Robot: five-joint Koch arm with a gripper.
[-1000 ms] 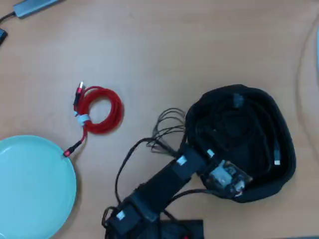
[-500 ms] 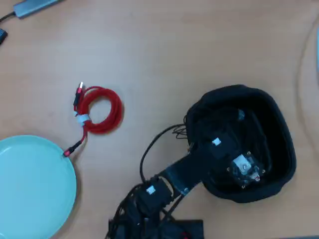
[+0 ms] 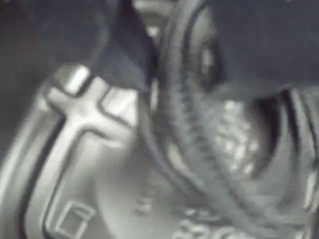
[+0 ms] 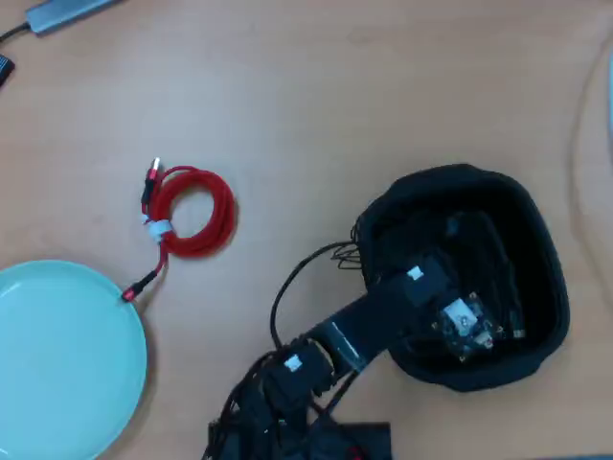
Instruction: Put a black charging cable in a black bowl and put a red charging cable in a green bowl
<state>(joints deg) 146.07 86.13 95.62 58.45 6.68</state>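
Overhead view: gripper [image 4: 479, 287] reaches deep into the black bowl [image 4: 536, 240]; jaw state I cannot tell. Best release the black charging cable [image 3: 189, 124] low, inside the rim.

A light wooden tabletop [image 4: 383, 96] fills the overhead view, with a flat grey device [image 4: 67, 11] at its top left edge and a dark cable [image 4: 5, 67] just beside it.

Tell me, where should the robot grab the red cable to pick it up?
Probably from straight above, pinching across one side of the red charging cable, near the white tie that bundles its loops. It lies flat on the table with an open middle, so one gripper finger could drop inside the ring and one outside.
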